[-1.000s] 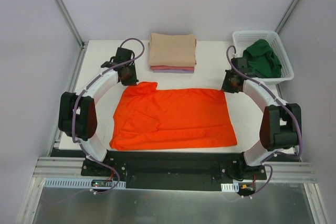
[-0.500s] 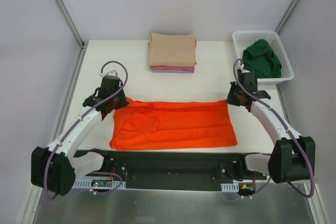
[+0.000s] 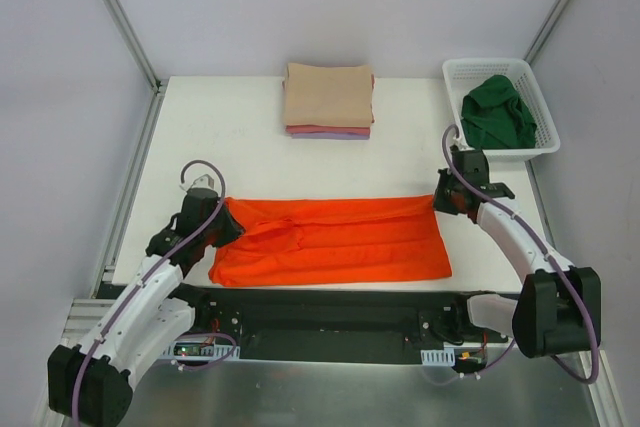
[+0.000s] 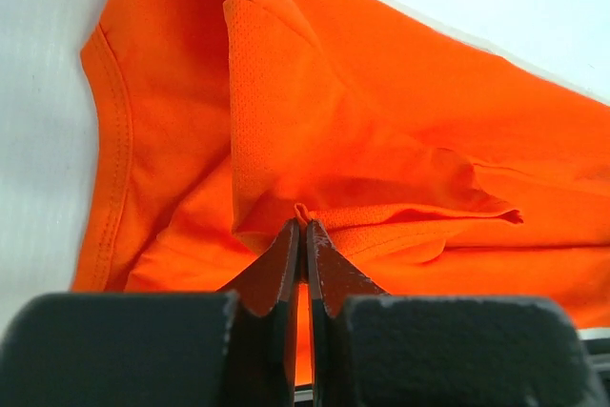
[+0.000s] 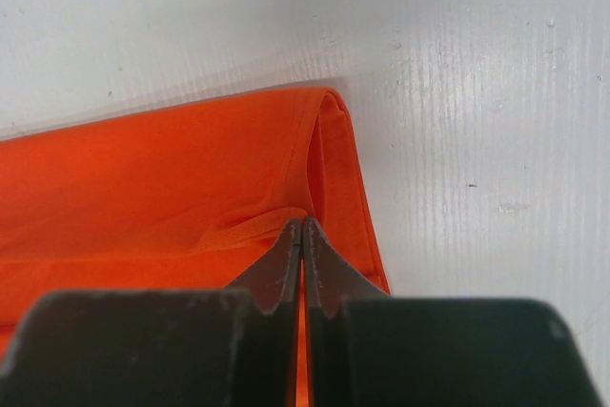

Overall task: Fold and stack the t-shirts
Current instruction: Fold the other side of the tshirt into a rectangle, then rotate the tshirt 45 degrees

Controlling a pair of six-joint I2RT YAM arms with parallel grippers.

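The left gripper (image 3: 218,221) and right gripper (image 3: 447,201), each clamped shut on a far corner of the orange t-shirt (image 3: 340,244) lying in front of the folded stack (image 3: 328,97), should now lay that edge down on the shirt, short of the hem farthest from the stack, and let go, having already drawn it farther from the stack than before.

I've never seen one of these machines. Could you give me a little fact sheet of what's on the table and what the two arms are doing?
Being handled: orange t-shirt, partly folded, on the near part of the white table
Left gripper: shut, pinching the shirt's left end
Right gripper: shut, pinching its right end
Folded stack: beige on top, pink and lavender below, toward the far edge
Waiting: dark green shirt, bunched in the white basket
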